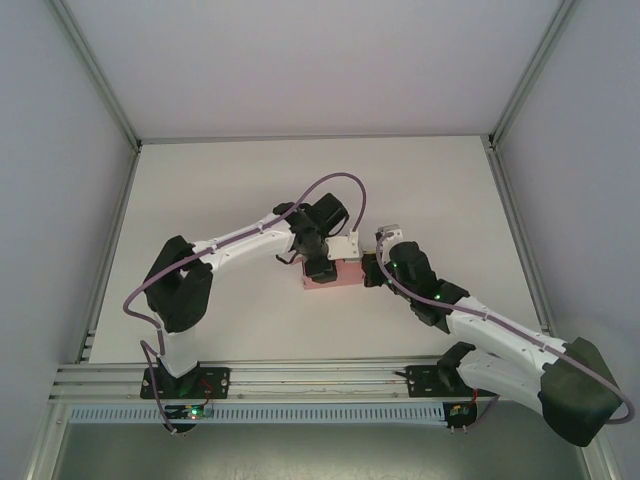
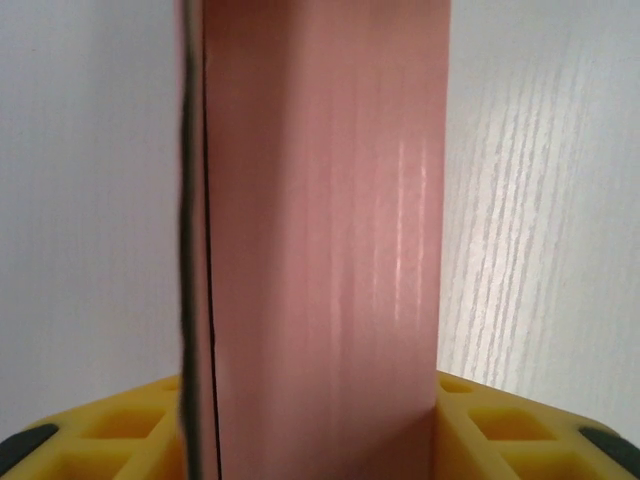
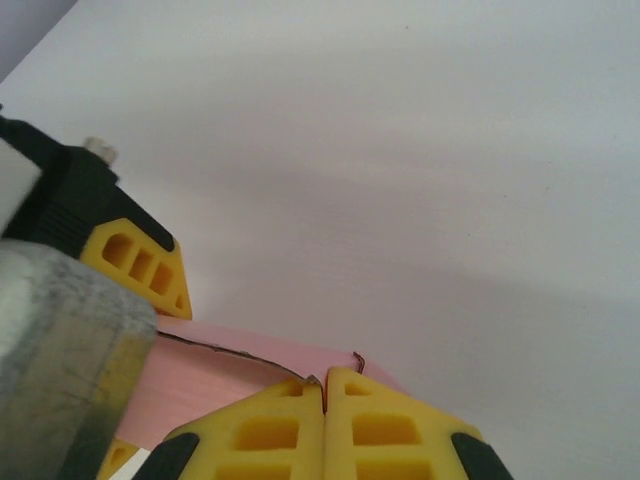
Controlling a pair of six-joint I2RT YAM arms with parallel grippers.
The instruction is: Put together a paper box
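Light-pink rectangular paper box (image 1: 345, 276) at the centre of the white table (image 1: 200, 190), clamped across its width between the yellow fingers (image 2: 500, 435) of the left gripper (image 1: 321, 268). The right gripper (image 1: 368, 270), jaws pressed together, touches the box's edge.

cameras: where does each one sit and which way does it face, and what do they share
Top external: above and behind the bases, looking down at the white table; both arms, left gripper and right gripper meeting at the paper box.
Left wrist: on the left arm, looking along its yellow fingers, which flank the box.
Right wrist: low, looking across the table; its fingers shut at the box's edge; left gripper's finger beyond.
Shared: all three show the box.
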